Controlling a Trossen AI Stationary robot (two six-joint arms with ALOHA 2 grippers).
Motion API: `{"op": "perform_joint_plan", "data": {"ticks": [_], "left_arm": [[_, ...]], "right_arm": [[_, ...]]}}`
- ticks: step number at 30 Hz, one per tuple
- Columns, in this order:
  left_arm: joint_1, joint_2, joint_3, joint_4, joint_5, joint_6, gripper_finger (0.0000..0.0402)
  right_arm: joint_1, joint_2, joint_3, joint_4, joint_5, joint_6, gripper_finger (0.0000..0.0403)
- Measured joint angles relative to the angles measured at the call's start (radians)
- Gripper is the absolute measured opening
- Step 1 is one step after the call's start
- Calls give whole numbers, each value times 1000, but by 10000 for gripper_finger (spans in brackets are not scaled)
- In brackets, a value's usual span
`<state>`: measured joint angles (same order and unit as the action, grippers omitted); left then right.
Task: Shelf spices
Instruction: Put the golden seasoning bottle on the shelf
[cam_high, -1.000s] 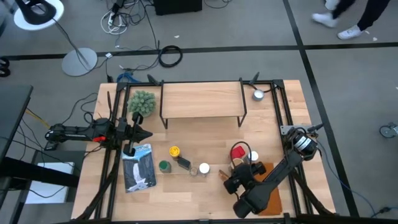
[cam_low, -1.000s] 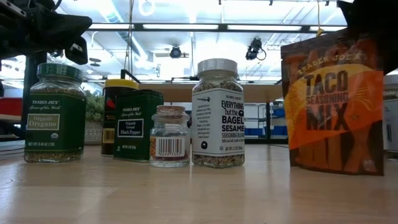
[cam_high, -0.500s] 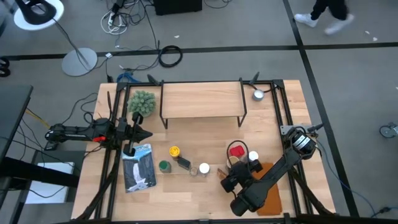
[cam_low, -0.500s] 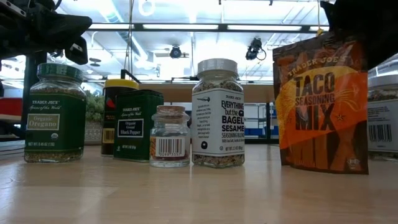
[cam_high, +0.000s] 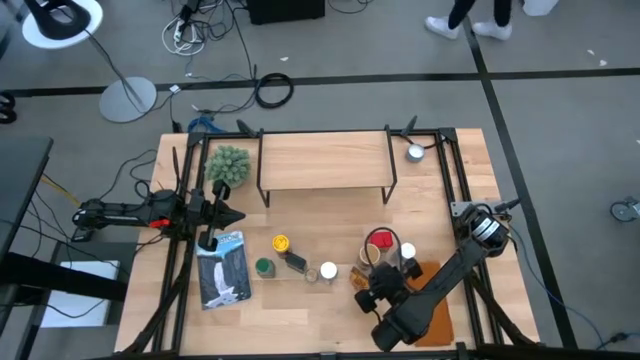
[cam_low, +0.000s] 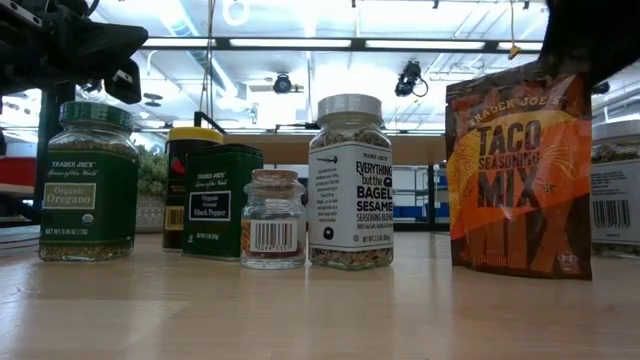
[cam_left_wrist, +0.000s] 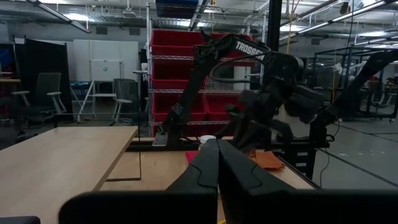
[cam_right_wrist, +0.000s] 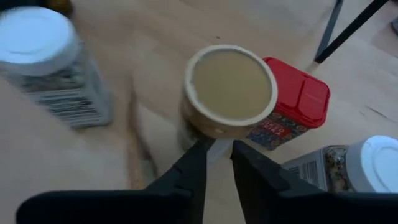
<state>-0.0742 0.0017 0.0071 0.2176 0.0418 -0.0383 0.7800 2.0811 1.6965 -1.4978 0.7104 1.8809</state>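
My right gripper (cam_right_wrist: 219, 149) is at the near right of the table (cam_high: 330, 305), nearly shut in front of a tan cylinder (cam_right_wrist: 230, 90) with a cream lid. Beyond it stands a red tin (cam_high: 380, 241). Two white-lidded jars (cam_high: 409, 258) are beside it. An orange taco seasoning packet (cam_low: 520, 170) stands under my right arm. Several more spices stand in a row (cam_high: 295, 265) near the table's middle. The shelf (cam_high: 325, 160) stands at the far side with a bare plank top. My left gripper (cam_high: 240, 216) waits shut at the left edge. My right gripper has its two fingertips (cam_right_wrist: 200, 152) close together at the cylinder's near wall (cam_right_wrist: 194, 127), below the lid. They come slanting down from the table's near side. The fingertips hide any place of contact. The cylinder's lid is tipped toward the wrist camera.
A fuzzy green plant ball (cam_high: 228, 163) sits left of the shelf and a small silver cup (cam_high: 415, 152) to its right. A pale bag (cam_high: 222, 270) lies near my left gripper. Black frame rails (cam_high: 180, 250) run along the table's sides. Bare wood lies in front of the shelf.
In the low view the taco packet has shifted toward the table's left and tipped, then come back nearly upright. It now stands a little left of where it was, and more of the white-lidded jar behind it shows.
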Motion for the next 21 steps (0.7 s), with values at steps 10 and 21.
{"op": "perform_joint_plan", "data": {"ticks": [10,21], "left_arm": [[0,0,0,-1,0,0,6],[0,0,0,-1,0,0,6]], "right_arm": [[-1,-17,219,-72,-7,-182,72],[-155,-23,331,-73,6,-513,72]]}}
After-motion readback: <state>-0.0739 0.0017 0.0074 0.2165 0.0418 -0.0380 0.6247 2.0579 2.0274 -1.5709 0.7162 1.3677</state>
